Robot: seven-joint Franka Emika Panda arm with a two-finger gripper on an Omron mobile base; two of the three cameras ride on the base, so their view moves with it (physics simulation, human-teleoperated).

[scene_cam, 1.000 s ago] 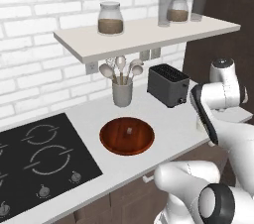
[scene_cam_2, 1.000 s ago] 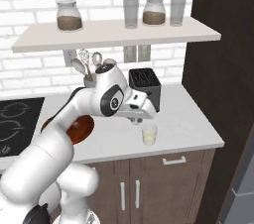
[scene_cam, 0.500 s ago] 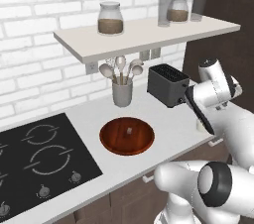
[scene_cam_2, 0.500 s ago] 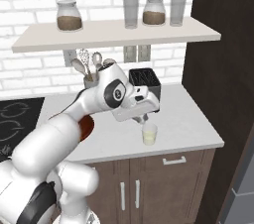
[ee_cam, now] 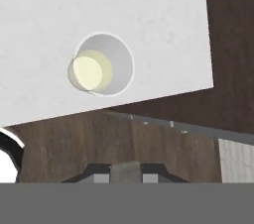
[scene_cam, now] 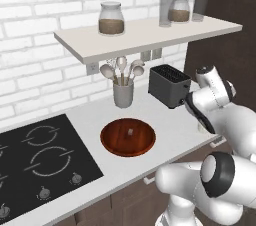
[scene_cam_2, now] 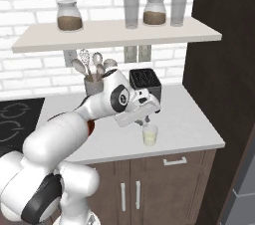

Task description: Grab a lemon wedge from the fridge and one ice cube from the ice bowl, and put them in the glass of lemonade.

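The glass of lemonade (scene_cam_2: 150, 134) stands near the counter's front edge, a short clear tumbler with pale yellow liquid. My gripper (scene_cam_2: 144, 119) hangs just above and slightly left of it, pointing down. From the hand view the glass (ee_cam: 101, 71) lies ahead, its mouth open toward the camera. My gripper (ee_cam: 125, 172) is shut on a tiny pale greenish piece, the lemon wedge (ee_cam: 124, 167). The ice bowl (scene_cam: 114, 142), round reddish-brown wood, sits mid-counter with one small ice cube (scene_cam: 131, 131) in it. The fridge (scene_cam_2: 245, 184) shows as a grey edge at the far right.
A black toaster (scene_cam_2: 145, 83) stands behind the glass, and a grey utensil cup (scene_cam: 123, 94) behind the bowl. The shelf (scene_cam_2: 114, 34) above carries jars and tall glasses. A black hob (scene_cam: 40, 160) lies left. The counter edge (ee_cam: 149, 98) runs just past the glass.
The arm has swung a little, with its elbow rising in the left base view. The hand has crept slightly right over the glass, still shut on the small piece.
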